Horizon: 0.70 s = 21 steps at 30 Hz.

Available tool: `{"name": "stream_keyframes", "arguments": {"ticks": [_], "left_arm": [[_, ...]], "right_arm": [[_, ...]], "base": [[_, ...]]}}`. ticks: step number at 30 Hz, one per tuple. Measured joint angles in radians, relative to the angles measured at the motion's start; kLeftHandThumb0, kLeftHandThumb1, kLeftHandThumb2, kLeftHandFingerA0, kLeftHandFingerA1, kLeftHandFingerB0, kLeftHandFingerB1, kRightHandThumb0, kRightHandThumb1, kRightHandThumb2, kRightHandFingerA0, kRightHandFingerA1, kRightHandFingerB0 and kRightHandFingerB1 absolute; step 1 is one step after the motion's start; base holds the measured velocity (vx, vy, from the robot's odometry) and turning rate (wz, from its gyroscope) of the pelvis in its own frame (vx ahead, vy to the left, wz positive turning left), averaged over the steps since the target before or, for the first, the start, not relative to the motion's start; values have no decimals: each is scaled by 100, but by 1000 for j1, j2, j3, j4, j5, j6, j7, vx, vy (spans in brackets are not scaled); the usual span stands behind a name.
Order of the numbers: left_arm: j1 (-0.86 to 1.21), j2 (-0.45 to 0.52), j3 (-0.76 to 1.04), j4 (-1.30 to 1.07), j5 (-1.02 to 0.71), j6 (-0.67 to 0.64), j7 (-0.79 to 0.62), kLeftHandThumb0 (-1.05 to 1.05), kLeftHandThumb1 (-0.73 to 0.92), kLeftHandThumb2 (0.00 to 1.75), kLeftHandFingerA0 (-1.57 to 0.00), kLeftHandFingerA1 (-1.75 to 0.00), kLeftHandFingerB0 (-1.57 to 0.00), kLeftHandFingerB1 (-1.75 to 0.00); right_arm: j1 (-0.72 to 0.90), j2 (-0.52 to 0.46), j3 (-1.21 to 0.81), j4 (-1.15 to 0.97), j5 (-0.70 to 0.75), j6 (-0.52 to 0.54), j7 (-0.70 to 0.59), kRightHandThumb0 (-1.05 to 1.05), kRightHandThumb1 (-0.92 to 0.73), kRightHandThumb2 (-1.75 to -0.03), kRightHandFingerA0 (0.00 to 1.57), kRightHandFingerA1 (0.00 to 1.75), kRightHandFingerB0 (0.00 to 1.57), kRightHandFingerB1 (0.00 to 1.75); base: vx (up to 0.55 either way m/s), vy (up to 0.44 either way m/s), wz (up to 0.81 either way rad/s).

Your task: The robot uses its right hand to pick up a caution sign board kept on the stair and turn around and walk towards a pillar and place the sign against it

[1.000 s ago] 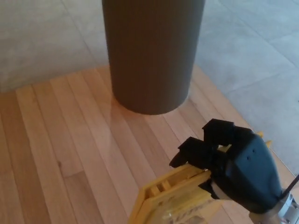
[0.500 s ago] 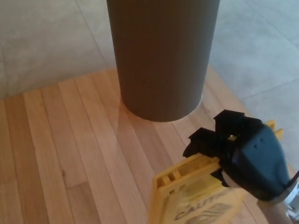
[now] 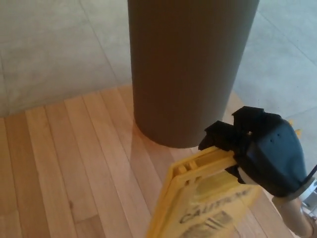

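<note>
fingers (image 3: 220,138) of the right hand (image 3: 262,151) are clamped over the top edge of the yellow caution sign (image 3: 205,198), so the board hangs folded below the grip with its printed face toward the camera and its lower part running out of the bottom of the picture. it is carried by the top, which looks right for standing it on its feet. the sign's top sits just beside the base of the brown pillar (image 3: 190,69), not touching it as far as i can tell. wooden floor (image 3: 74,163) lies open to the left of the sign, and the boards give way to grey stone tiles (image 3: 44,44) behind the pillar. the left hand is out of sight.
</note>
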Motion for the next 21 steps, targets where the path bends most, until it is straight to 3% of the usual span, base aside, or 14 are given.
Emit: {"name": "stream_keyframes", "arguments": {"ticks": [3, 13, 16, 21], "left_arm": [[1, -1, 1, 2, -1, 0, 0, -38, 43, 67, -112, -75, -97, -68], [-4, -14, 5, 6, -5, 0, -6, -39, 44, 65, -111, -76, -96, -67], [-2, -14, 6, 7, -6, 0, -7, -39, 45, 64, -110, -74, -95, -67], [-10, -17, 4, 4, -6, 0, -8, -40, 43, 66, -112, -74, -98, -67]], "right_arm": [[-5, -2, 2, 21, 4, 11, -6, -16, -54, -95, 97, 148, 91, 100], [-16, -76, 0, 128, -2, 110, -44, -18, -56, -90, 93, 154, 87, 109], [-16, -84, 7, 138, -3, 128, -44, -18, -55, -90, 94, 150, 90, 102], [-18, -108, 29, 156, -9, 166, -46, -19, -58, -88, 92, 154, 87, 107]], "base": [[128, -70, -13], [87, -41, -27], [107, 87, -33], [138, 257, -29]]}}
